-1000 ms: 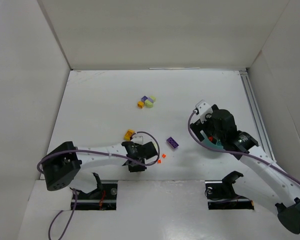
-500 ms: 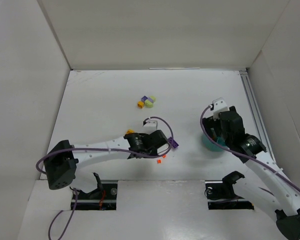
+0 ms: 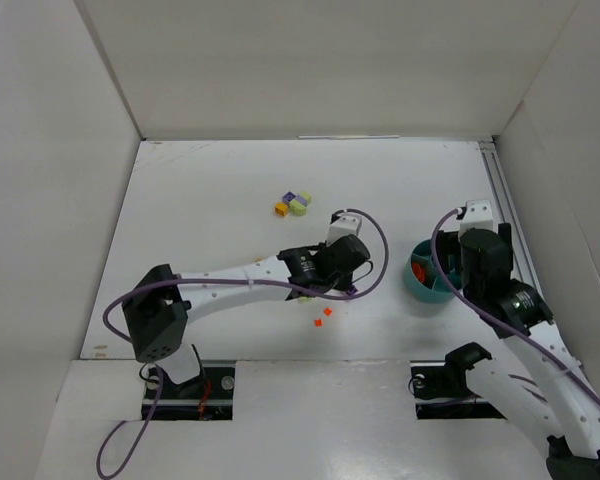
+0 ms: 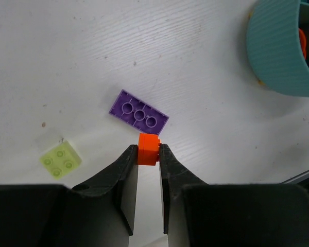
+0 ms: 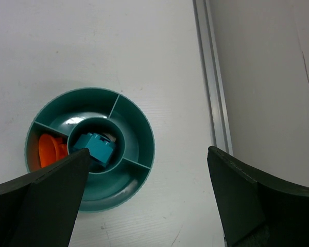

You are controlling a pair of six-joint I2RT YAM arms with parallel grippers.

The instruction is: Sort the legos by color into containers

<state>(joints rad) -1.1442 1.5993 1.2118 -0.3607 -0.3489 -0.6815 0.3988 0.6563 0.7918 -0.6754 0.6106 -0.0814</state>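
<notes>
Pinching an orange-red lego (image 4: pixel 149 147) in the left gripper (image 4: pixel 148 154), right gripper (image 5: pixel 148 153) agape over the bowl (image 5: pixel 135 126); most legos (image 3: pixel 295 203) lie unsorted

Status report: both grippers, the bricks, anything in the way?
Left gripper shut on orange brick. Right gripper open over bowl. Purple brick lies just beyond left gripper.

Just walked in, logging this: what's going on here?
The left hand is shut on a small orange-red piece; a purple brick and a pale green brick lie close by. The right hand hangs open over the teal bowl, which holds an orange piece and a teal piece. More bricks lie farther back.
</notes>
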